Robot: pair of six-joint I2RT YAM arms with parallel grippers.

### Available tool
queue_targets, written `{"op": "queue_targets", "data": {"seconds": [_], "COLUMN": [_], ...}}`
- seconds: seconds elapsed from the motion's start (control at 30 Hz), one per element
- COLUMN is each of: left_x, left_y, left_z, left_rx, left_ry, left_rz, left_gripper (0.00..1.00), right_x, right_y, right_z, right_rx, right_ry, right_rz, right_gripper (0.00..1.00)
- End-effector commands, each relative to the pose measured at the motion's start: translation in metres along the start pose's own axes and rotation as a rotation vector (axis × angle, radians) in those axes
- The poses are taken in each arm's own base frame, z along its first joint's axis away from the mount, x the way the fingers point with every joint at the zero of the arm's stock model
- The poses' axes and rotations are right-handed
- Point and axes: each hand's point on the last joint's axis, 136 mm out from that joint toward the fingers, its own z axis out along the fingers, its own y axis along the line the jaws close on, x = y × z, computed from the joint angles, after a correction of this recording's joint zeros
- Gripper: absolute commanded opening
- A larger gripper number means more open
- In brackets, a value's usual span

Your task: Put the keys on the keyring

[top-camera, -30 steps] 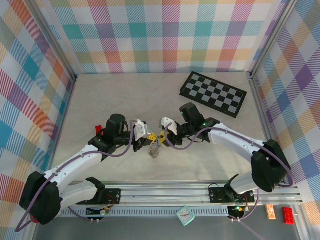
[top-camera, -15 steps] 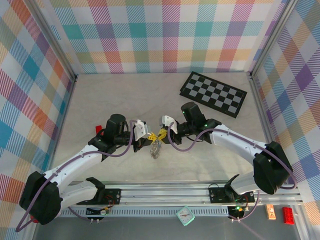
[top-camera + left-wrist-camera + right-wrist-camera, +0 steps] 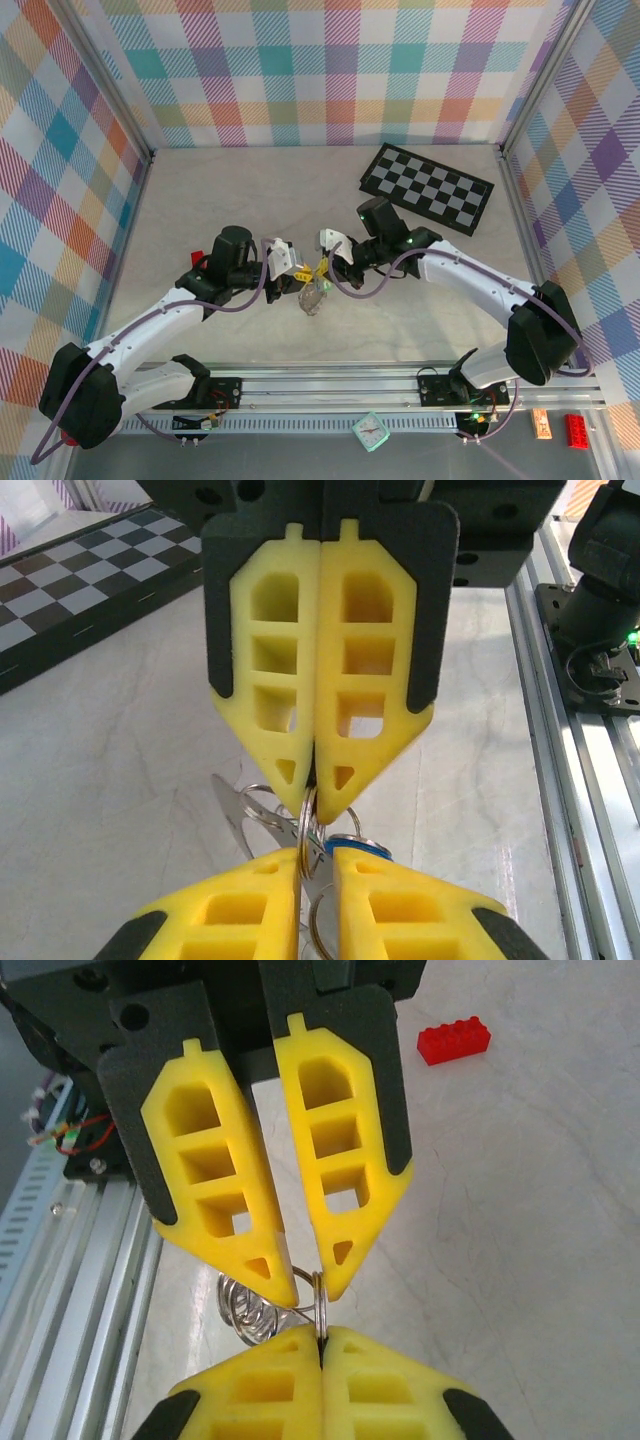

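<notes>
Both arms bent inward over table centre; left gripper and right gripper held tip to tip. Right fingers pressed together, thin grey wire of keyring pinched. Left fingers narrowly apart, metal loops seen in gap; grip cannot be told. Silvery keys and blue key head hung at 6 o'clock. Pale marbled table open at 12; chequered board at 1; ribbed rail at 6.
</notes>
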Motion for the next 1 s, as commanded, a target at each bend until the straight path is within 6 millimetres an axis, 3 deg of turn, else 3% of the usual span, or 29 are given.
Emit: {"op": "queue_targets", "data": {"seconds": [0.0,0.33,0.47,0.7,0.97], "left_x": [-0.006,-0.003,-0.003,-0.007,-0.009], "left_y": [-0.002,-0.002,-0.004,-0.005,-0.008], "left_z": [-0.001,0.001,0.001,0.0,0.0], "left_rx": [0.024,0.037,0.045,0.036,0.033], "left_ry": [0.02,0.045,0.042,-0.002,-0.059], "left_rz": [0.036,0.036,0.039,0.04,0.019], "left_gripper": [0.16,0.14,0.03,0.0,0.0], "right_x": [0.003,-0.015,-0.023,-0.021,-0.001], "right_y": [0.01,0.017,0.02,0.008,0.005], "right_z": [-0.001,0.005,0.003,-0.01,-0.006], "right_rx": [-0.043,-0.071,-0.073,-0.006,0.024], "right_ry": [0.082,0.116,0.071,-0.043,-0.093], "right_rz": [-0.066,-0.145,-0.13,-0.029,0.075], "right_gripper": [0.0,0.0,0.0,0.25,0.29]}}
